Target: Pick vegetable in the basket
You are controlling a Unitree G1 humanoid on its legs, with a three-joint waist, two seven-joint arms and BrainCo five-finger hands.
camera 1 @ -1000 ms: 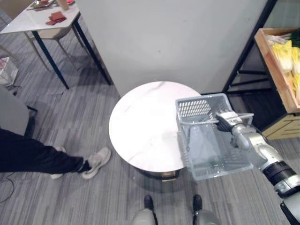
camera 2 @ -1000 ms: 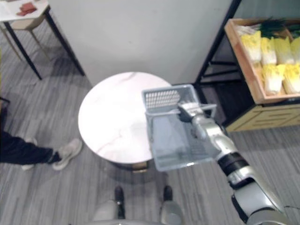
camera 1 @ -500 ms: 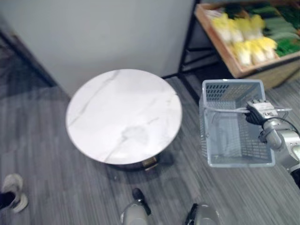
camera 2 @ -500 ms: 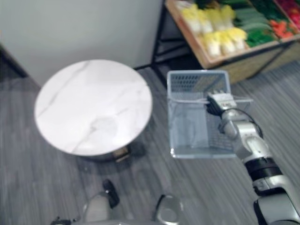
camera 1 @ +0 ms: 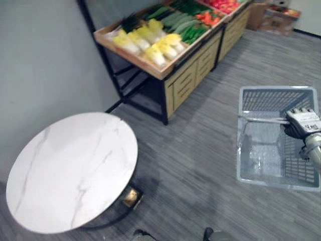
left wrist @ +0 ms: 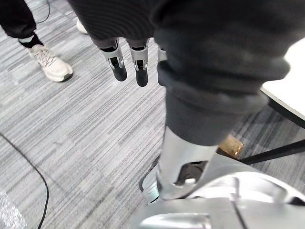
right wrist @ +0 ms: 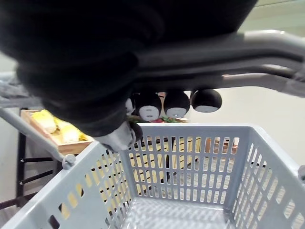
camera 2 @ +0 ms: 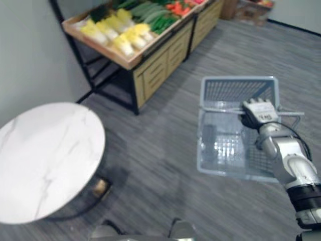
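Observation:
My right hand [camera 1: 302, 123] is shut on the wire handle [right wrist: 228, 52] of an empty grey plastic basket [camera 1: 275, 90], which hangs over the floor at the right. In the right wrist view its dark fingertips [right wrist: 164, 102] curl under the handle above the basket's slotted wall [right wrist: 190, 157]. Vegetables lie on a wooden stand [camera 1: 165, 70] at the back: pale yellow cabbages [camera 1: 150, 42], green cucumbers [camera 1: 178, 20] and red ones [camera 1: 220, 5]. The stand is well apart from the basket. My left hand [left wrist: 127, 59] hangs open by my side above the floor.
A round white marble table [camera 1: 70, 168] stands at the lower left. Wooden drawers [camera 1: 193, 75] sit under the stand, and a cardboard box [camera 1: 278, 12] lies at the far right. A person's shoe [left wrist: 50, 64] rests on the grey floor in the left wrist view.
The camera has swung to the right: the table slid to the lower left and the vegetable stand came fully into view. The basket stays in my right hand.

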